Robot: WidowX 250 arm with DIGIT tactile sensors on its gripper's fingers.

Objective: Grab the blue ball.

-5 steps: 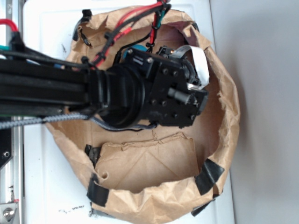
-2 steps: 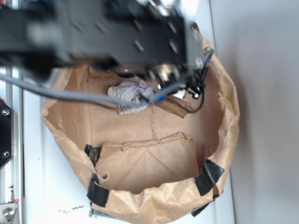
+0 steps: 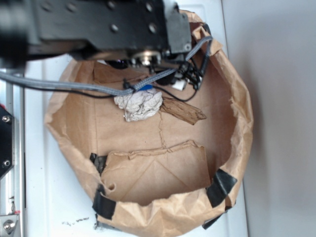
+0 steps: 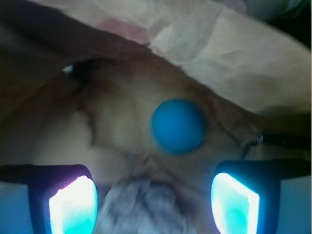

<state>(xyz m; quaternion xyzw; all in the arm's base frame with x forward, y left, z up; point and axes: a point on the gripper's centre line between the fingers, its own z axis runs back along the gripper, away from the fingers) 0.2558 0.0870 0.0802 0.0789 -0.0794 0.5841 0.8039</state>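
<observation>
We see a large brown paper bag (image 3: 232, 148) lying opened out on a white surface (image 3: 54, 197), its torn rim rolled down and patched with strips of black tape (image 3: 220, 186). Across the top of the exterior view the black arm (image 3: 98, 22) reaches in from the left over the bag's far edge, with a grey braided cable (image 3: 64, 87) trailing beneath it. On the bag's floor, near the middle, lies a crumpled white paper wad (image 3: 138, 104), and just to its right, touching it, a dark brown scrap of torn cardboard (image 3: 183, 111). In the wrist view we find the blue ball (image 4: 177, 126) resting on the brown paper deep in the bag, with a creased paper wall rising behind it; the wad (image 4: 141, 207) shows blurred at the lower edge, nearer the camera than the ball. From outside we make out only a small blue patch by the cable at the wad's upper edge, and we cannot tell whether it is the ball. The gripper (image 4: 153, 204) stands spread wide, its two fingers (image 4: 73, 207) at the bottom corners, well apart, holding nothing, the ball ahead of the gap between them.
</observation>
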